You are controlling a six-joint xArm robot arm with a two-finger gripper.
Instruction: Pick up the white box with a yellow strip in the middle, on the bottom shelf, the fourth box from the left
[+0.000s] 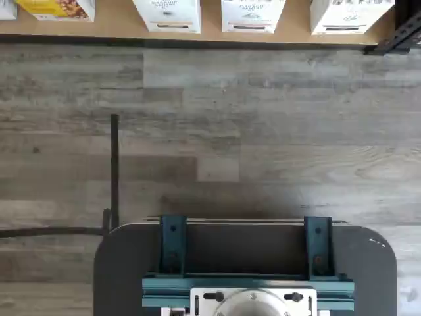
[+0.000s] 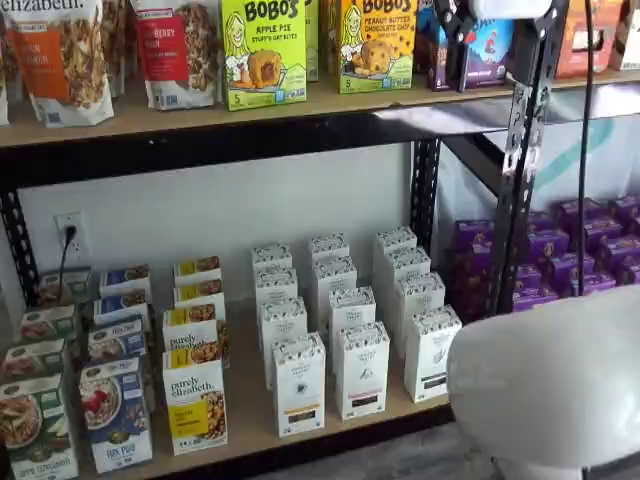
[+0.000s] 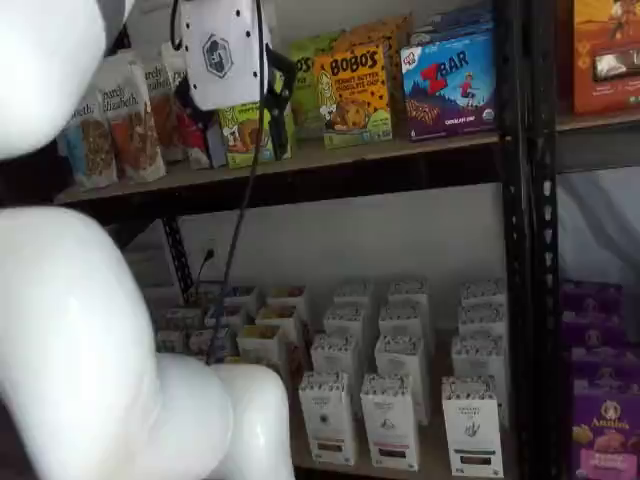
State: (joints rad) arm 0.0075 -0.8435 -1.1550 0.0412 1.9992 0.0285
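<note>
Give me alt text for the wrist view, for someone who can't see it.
Looking down on grey wood-plank floor, with a dark mount with teal brackets in the foreground. Beyond the floor, white boxes and one yellow-and-white box stand along the tan shelf edge.

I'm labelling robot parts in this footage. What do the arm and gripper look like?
The arm is glossy white with rounded, bulging links; another rounded white link shows in a shelf view. The gripper has a white body bearing a dark hexagonal logo, with black fingers at its side. A thin black cable hangs from it. Whether the jaws stand apart cannot be told.
</note>
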